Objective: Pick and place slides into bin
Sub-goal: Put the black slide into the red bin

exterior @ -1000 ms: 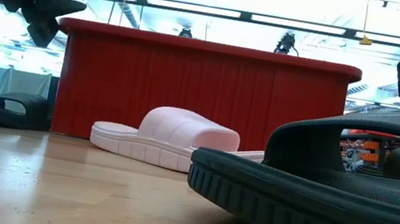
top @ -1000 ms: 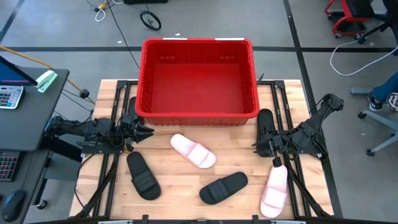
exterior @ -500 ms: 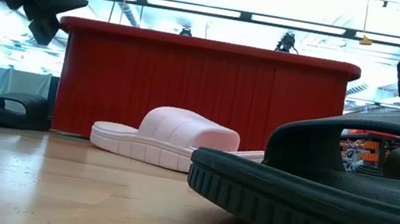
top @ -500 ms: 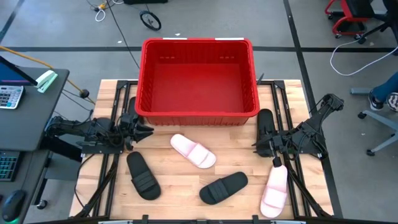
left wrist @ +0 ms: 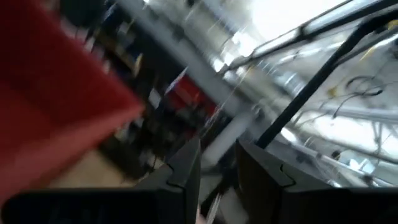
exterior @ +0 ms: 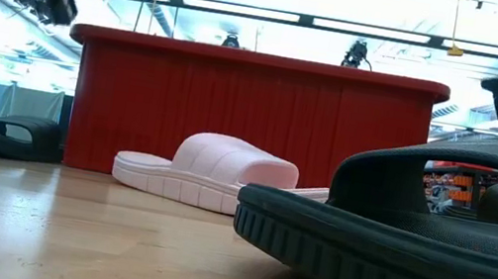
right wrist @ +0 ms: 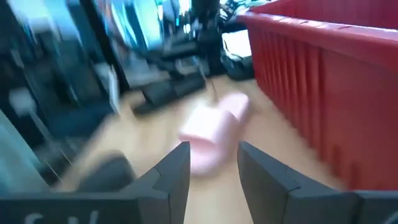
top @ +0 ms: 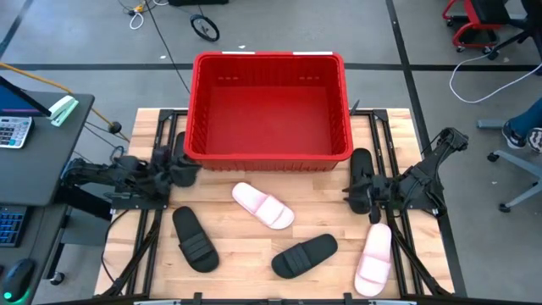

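The red bin (top: 269, 106) stands at the table's far middle and holds no slides. One pink slide (top: 263, 206) lies sole down in front of it; another (top: 373, 258) lies at the near right. Black slides lie at the near left (top: 194, 239), near middle (top: 305, 255), right of the bin (top: 362, 163) and left of it (exterior: 14, 135). My left gripper (top: 188, 169) hangs open and empty by the bin's near left corner, above the table. My right gripper (top: 350, 194) is open and empty by the bin's near right corner, pointing at the middle pink slide (right wrist: 214, 127).
Dark metal rails run along the table at left (top: 144, 229) and right (top: 406, 246). A desk with a calculator (top: 17, 127) stands off the left edge. The near black slide (exterior: 391, 252) fills the low view's foreground. Bare wood lies between the slides.
My left gripper has risen and tipped upward, so its wrist view now looks over the bin's rim at the ceiling. My right gripper has started to move, shifting a little. No slide has moved.
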